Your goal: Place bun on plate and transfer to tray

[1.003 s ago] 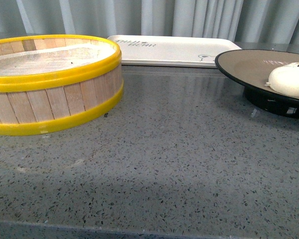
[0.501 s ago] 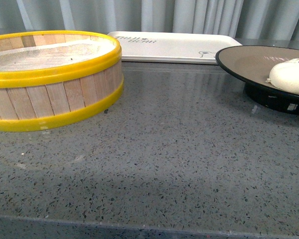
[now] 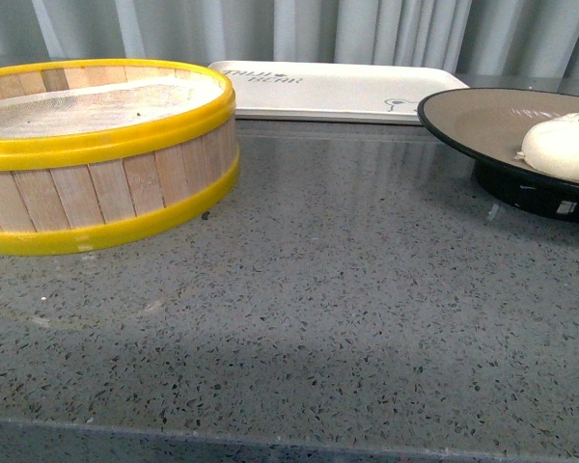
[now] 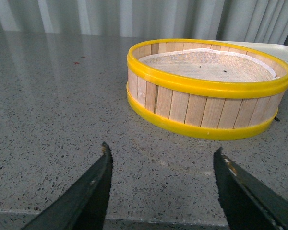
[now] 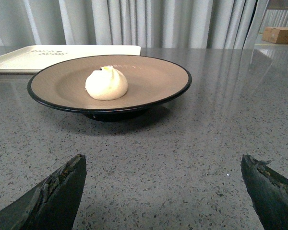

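while both grippers hang low over the counter point(image 3: 347, 289), the bun point(image 5: 106, 83) sits on the plate point(image 5: 153, 76).
nearest, we note the left gripper point(image 4: 161, 149) spread and empty, short of the yellow-rimmed steamer basket point(image 4: 206, 110); the right gripper point(image 5: 163, 159) is likewise wide apart, holding nothing and facing the plate. the bun rests upright on the plate's tan inside. farthest, the tray point(image 5: 62, 55) lies flat behind the plate, by the curtain.

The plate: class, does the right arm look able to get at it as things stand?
Probably yes. The plate, holding the bun, sits straight ahead of the open right gripper, with only bare countertop between them.
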{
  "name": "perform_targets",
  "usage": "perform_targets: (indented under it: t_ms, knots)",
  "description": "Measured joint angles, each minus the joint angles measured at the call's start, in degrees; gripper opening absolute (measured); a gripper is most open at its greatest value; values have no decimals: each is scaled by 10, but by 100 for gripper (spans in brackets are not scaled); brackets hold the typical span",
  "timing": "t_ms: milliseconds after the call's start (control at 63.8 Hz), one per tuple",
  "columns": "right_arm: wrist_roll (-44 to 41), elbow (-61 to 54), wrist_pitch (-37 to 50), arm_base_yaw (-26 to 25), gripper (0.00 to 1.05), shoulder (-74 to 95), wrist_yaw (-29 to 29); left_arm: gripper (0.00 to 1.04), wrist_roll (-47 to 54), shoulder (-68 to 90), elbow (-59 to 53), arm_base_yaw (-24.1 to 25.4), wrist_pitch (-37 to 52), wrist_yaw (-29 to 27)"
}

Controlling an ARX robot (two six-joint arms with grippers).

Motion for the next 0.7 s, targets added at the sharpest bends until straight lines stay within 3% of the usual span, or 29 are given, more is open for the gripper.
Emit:
perform_targets:
  t_ms: [47, 94, 141, 188, 313, 470, 580, 705]
  knots:
    - [-2, 3, -8, 9, 96, 9, 24, 77, 0, 0, 0, 0, 0, 0]
    - [-4, 31, -43, 15, 96, 58, 130, 86, 0, 0, 0, 0, 0, 0]
    - [-4, 53, -29, -3, 96, 115, 176, 93, 0, 0, 0, 0, 0, -1]
    - [-3, 74, 0, -37, 96, 168, 172, 99, 0, 0, 0, 0, 0, 0]
    - [38, 138, 96, -151, 96, 301, 56, 98, 0, 0, 0, 0, 0, 0]
    - [138, 204, 163, -243, 96, 439, -80, 98, 0, 0, 0, 0, 0, 0]
    - [241, 245, 190, -273, 96, 540, -141, 98, 0, 0, 0, 0, 0, 0]
    - [362, 284, 209, -269, 96, 633, -204, 98, 0, 0, 0, 0, 0, 0]
